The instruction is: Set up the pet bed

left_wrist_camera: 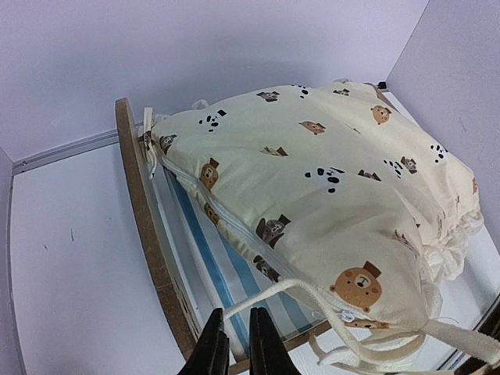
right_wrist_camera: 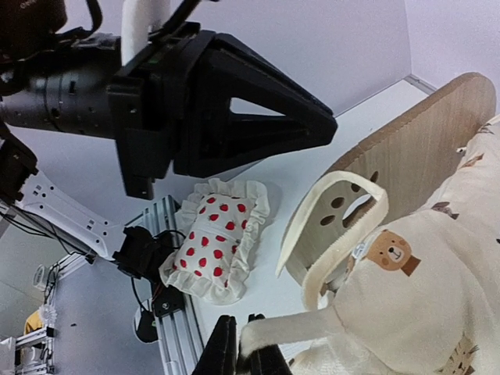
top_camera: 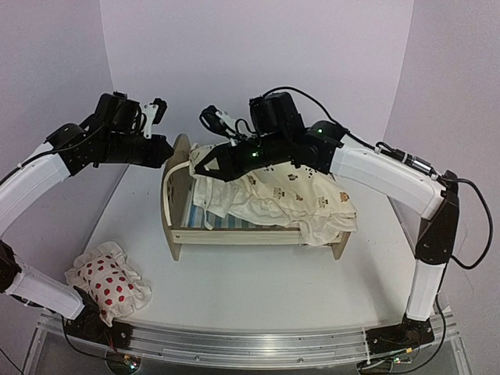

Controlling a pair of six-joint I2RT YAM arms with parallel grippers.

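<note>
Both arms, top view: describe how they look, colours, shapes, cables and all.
The left arm and right arm match: white boxy shells between black joints. The left gripper and right gripper are black, with wedge-shaped fingers. White camera brackets sit on the wrists. Black cables loop over the right arm, where a green light glows.

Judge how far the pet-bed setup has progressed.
Done: cushion lies on the pet bed, though bunched. In hand: right gripper pinches a tie beside the headboard. Remaining: tying, flattening, adding the spotted pillow lying on the table.
</note>
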